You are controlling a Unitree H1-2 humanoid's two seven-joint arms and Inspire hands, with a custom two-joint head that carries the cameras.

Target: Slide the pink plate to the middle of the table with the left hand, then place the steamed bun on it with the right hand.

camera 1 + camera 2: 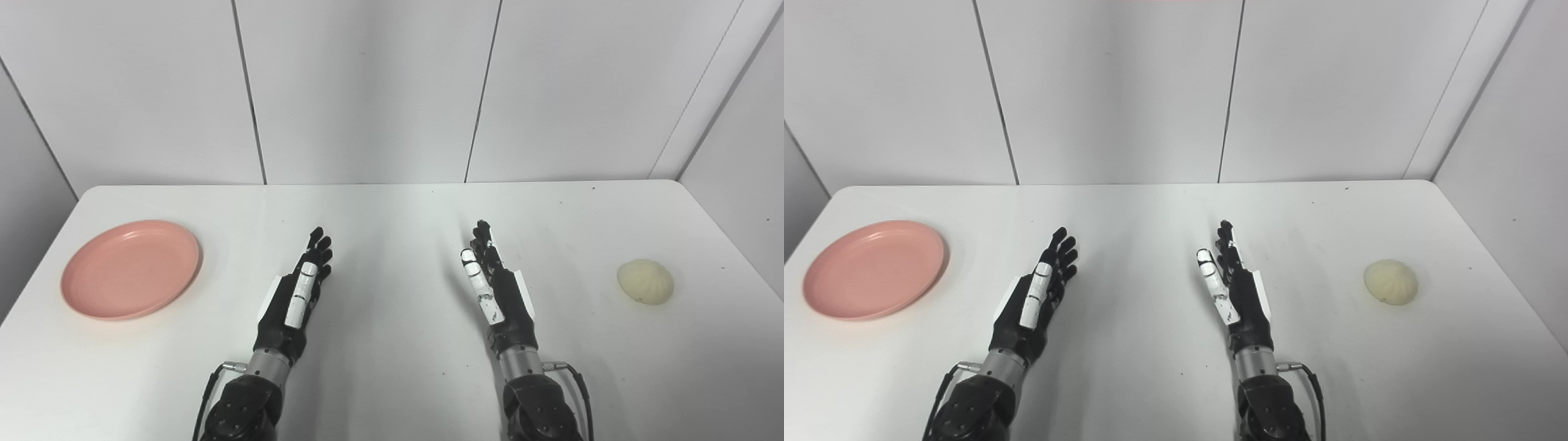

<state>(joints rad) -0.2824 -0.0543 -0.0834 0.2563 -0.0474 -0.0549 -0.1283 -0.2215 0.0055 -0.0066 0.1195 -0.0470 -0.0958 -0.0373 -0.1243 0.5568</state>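
Both hands — left hand (296,294), right hand (496,288) — rest wide and empty mid-counter (392,208), ready for the pink plate (130,268) by the left edge and the steamed bun (645,281) by the right.

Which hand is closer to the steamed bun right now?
Right. The right hand is open near the table's middle, with the steamed bun off to its right. The left hand, also open, is farther left, toward the pink plate.
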